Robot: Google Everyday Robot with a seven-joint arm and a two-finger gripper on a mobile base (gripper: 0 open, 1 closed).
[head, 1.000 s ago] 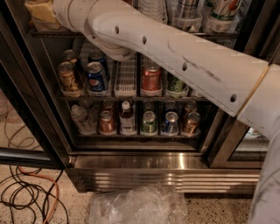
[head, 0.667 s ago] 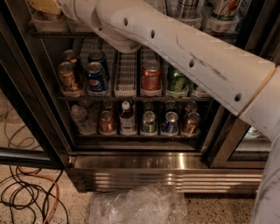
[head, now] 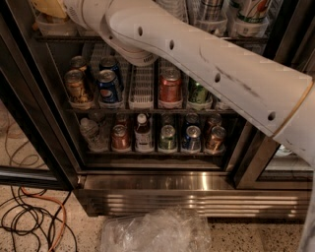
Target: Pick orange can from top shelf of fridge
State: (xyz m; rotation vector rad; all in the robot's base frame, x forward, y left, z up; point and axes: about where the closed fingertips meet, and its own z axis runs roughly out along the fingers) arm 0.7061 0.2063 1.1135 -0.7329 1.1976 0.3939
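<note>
The fridge stands open before me, with a dark frame and a ribbed steel base. My white arm crosses from the lower right to the upper left. My gripper, a yellowish end, is at the top left corner, at the top shelf and just above a translucent tray. The orange can is not in view; the arm and the frame's top edge hide most of that shelf. Can bottoms stand in trays at the top right.
The middle rack holds a gold-brown can, a blue can, a red can and a green can. The bottom rack holds several cans and a bottle. Cables and a plastic bag lie on the floor.
My arm has shifted slightly to the right. The gripper has moved slightly up, to the frame's top edge. The cans have not moved.
</note>
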